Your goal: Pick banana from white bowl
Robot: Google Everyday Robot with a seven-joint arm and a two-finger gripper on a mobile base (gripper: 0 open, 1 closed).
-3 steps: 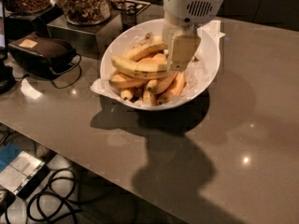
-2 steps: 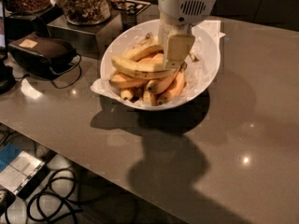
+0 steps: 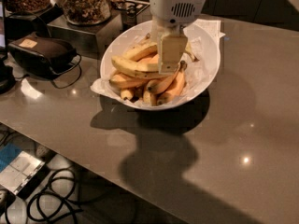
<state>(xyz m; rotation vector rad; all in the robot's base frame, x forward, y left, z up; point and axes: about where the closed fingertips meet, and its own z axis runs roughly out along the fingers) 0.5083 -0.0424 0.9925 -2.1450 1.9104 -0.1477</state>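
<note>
The white bowl (image 3: 206,77) sits on the grey-brown table, lined with crinkled white paper and holding several yellow bananas (image 3: 132,68). My gripper (image 3: 169,69), white-bodied with a beige tip, hangs straight down from the top of the camera view over the middle of the bowl. Its tip is right at the top bananas, over the spot where a long banana lies across the pile. It hides the bananas directly behind it.
Glass jars of snacks (image 3: 84,3) stand on a dark box behind the bowl at left. A black pouch with a cable (image 3: 42,55) lies to the left. The table's front edge runs diagonally at lower left, with cables on the floor (image 3: 56,204) below.
The gripper has shifted a little to the left and lower, closer onto the banana pile. The bowl and bananas have not moved.
</note>
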